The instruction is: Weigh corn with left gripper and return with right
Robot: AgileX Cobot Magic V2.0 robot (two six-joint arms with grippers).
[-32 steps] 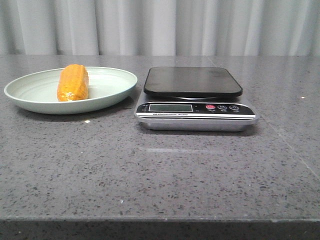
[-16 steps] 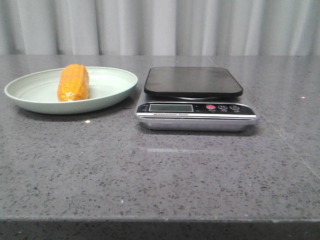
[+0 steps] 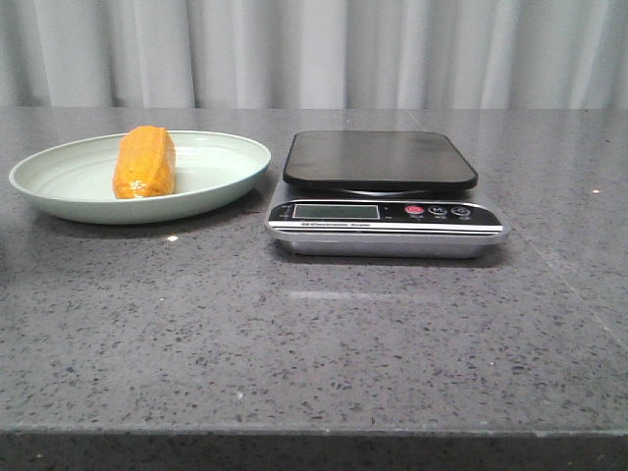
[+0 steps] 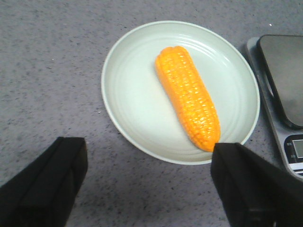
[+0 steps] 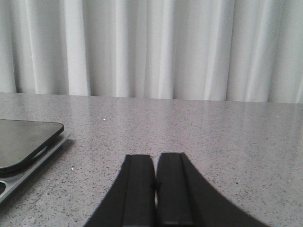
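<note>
Jaws of left gripper (image 4: 147,189) spread wide above the table (image 3: 324,334), corn (image 3: 144,162) lying in pale green plate (image 3: 59,186) at left, kitchen scale (image 3: 383,196) just beside to the right, platform bare, right gripper (image 5: 155,194) jaws pressed together, holding nothing

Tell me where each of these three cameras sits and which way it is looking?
Front view: low, looking forward across the table at the corn on its plate and the kitchen scale; a bit of the left gripper shows at the left edge.
Left wrist view: above, looking down on corn and plate; open left gripper shows.
Right wrist view: low over the table, facing the curtain; closed right gripper shows.
Shared: all three catch the scale; front and left wrist share corn and plate.
</note>
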